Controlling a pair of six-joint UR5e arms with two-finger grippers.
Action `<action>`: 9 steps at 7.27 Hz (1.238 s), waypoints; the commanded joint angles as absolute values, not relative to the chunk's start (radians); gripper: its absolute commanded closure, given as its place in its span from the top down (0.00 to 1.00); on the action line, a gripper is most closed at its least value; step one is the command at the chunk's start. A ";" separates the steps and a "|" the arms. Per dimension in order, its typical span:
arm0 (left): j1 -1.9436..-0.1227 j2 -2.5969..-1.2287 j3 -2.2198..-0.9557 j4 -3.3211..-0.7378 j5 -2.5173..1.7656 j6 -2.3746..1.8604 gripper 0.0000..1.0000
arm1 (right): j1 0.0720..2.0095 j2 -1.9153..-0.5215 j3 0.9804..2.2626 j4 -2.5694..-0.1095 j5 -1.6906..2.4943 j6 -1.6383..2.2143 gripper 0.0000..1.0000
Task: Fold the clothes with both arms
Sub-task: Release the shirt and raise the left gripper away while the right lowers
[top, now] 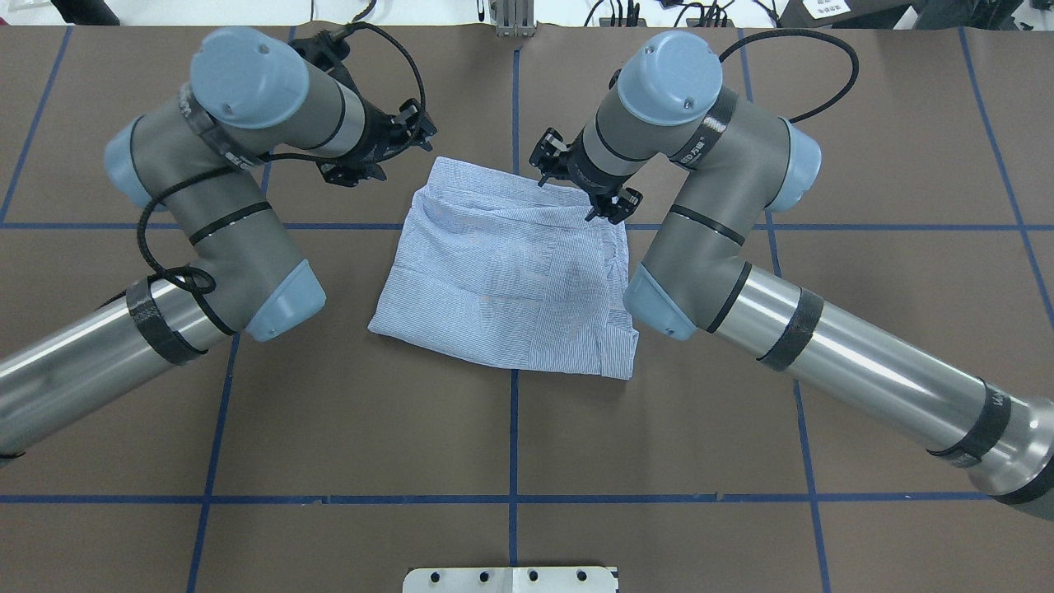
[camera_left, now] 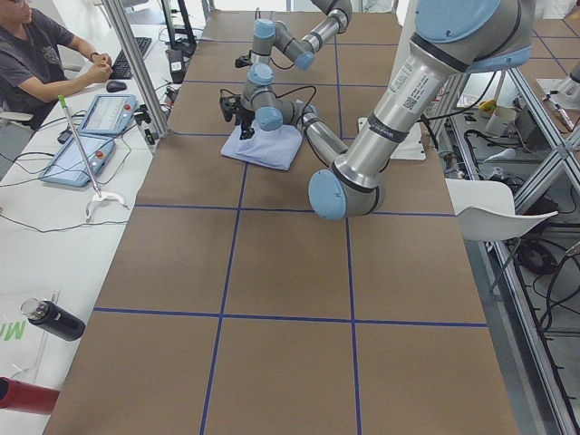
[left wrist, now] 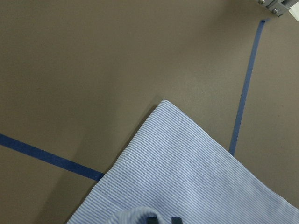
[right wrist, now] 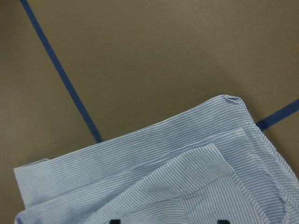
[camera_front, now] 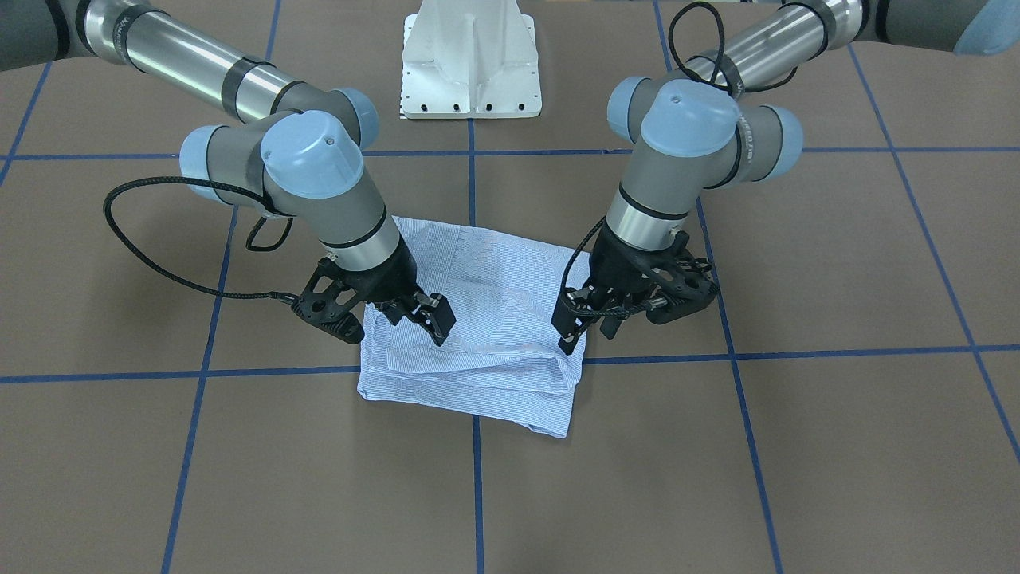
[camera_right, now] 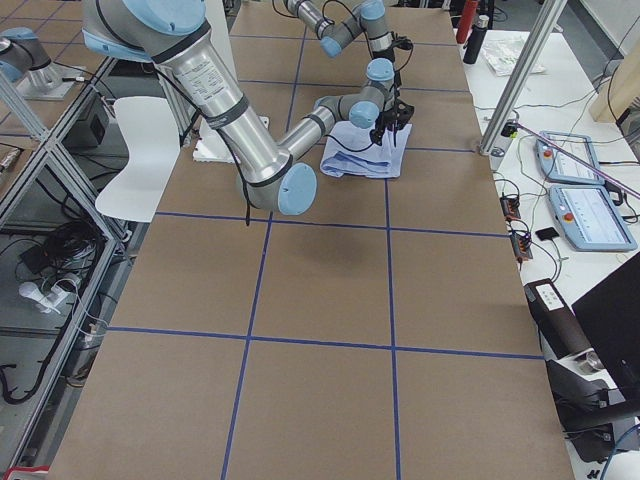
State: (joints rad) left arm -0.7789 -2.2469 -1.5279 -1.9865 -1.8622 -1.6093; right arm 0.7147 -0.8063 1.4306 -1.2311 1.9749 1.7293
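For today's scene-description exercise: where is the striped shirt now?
Front-facing view: the folded shirt lies where two blue tape lines cross, between the right gripper and left gripper.

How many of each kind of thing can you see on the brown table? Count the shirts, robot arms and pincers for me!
Striped shirt: 1
Robot arms: 2, the left arm and the right arm
Pincers: 2, the left pincer and the right pincer
White base: 1
Total: 6
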 commanded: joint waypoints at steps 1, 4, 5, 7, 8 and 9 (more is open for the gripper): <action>-0.851 -2.197 -1.567 -1.974 -1.948 -1.598 1.00 | 0.713 -0.802 1.471 -1.232 1.987 1.724 1.00; -0.877 -2.138 -1.661 -1.899 -1.945 -1.477 1.00 | 0.619 -0.781 1.463 -1.238 1.929 1.477 1.00; -0.882 -2.129 -1.663 -1.899 -1.945 -1.464 1.00 | 0.597 -0.787 1.466 -1.246 1.902 1.450 1.00; -0.882 -2.128 -1.667 -1.898 -1.947 -1.460 1.00 | 0.574 -0.827 1.479 -1.293 1.908 1.454 1.00; -0.882 -2.128 -1.670 -1.899 -1.947 -1.460 1.00 | 0.551 -0.845 1.523 -1.366 1.914 1.454 1.00; -0.882 -2.126 -1.675 -1.898 -1.947 -1.460 1.00 | 0.537 -0.892 1.613 -1.431 1.931 1.454 1.00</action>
